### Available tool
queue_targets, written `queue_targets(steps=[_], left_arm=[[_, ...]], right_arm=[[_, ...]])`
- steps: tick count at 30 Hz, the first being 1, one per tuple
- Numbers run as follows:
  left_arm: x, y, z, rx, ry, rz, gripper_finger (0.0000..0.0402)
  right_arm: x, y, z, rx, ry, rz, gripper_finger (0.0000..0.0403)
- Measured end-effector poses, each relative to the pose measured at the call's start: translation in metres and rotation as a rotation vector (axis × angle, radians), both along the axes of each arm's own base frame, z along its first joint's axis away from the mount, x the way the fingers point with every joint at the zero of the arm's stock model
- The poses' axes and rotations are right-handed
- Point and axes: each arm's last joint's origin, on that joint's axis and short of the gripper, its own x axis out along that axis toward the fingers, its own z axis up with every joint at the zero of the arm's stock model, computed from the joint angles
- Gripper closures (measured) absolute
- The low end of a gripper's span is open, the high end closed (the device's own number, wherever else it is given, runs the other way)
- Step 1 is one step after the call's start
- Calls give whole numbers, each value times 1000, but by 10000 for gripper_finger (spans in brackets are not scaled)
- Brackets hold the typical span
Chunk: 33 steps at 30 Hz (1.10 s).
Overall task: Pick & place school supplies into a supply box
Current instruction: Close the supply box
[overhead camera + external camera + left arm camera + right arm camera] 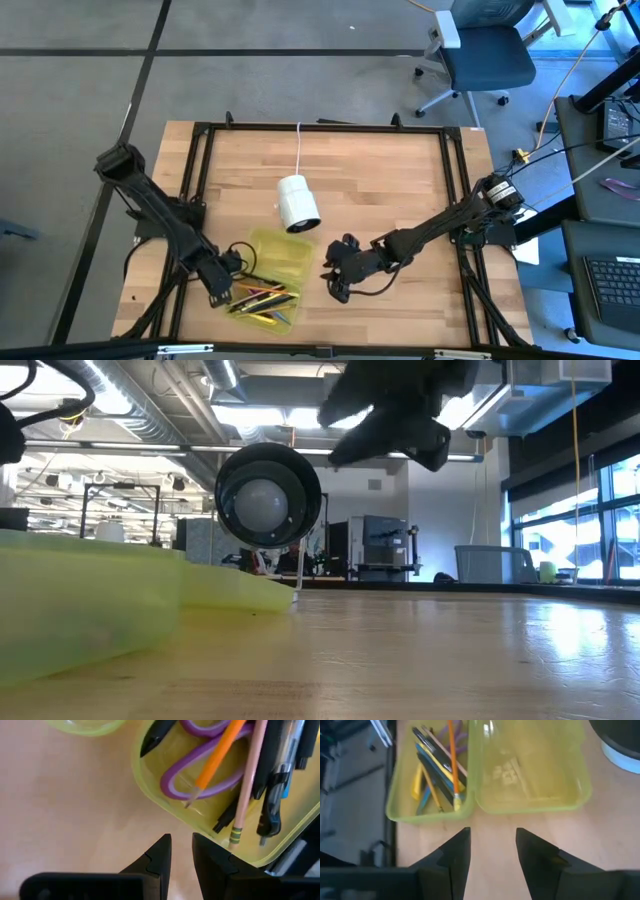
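Note:
The supply box [272, 262] lies open on the table, a translucent yellow-green case with its empty lid half [530, 770] beside its base [402, 805]. In the base lie purple-handled scissors [167, 782], an orange pencil [220, 755], a wood-coloured pencil [247, 785], black pens [280, 780] and yellow ones [416, 785]. My left gripper [215, 287] hangs at the base's left end, fingers [181, 855] a narrow gap apart, holding nothing. My right gripper [340, 276] is open [492, 845] to the right of the box, above the wood [400, 410].
A white cylinder [297, 203] lies just beyond the box, its white cord [300, 150] running to the far edge; its dark face [268, 495] looks at the low camera. Black frame rails [455, 190] border the table. Bare wood lies right of the box [400, 190].

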Motion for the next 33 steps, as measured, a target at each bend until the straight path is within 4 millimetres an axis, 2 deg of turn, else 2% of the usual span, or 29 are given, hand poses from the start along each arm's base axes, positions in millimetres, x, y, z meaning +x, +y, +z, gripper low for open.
queue_targets(steps=[6, 11, 18, 26, 29, 33], left_arm=[[13, -15, -12, -63, -61, 5, 329], [18, -20, -20, -64, -68, 7, 329], [20, -21, -24, -50, -73, 28, 329], [20, -21, -24, -34, -93, 39, 329], [20, -21, -24, -34, -92, 39, 329], [20, -21, -24, -34, -92, 38, 329]], right_arm=[[-4, -2, -5, -111, 57, 77, 242], [-8, -5, -9, -171, 105, 112, 242], [-2, -9, -35, -328, 171, 183, 242], [9, -12, -49, -296, 158, 142, 239], [11, -15, -51, -287, 166, 150, 217], [12, -19, -51, -296, 166, 135, 154]])
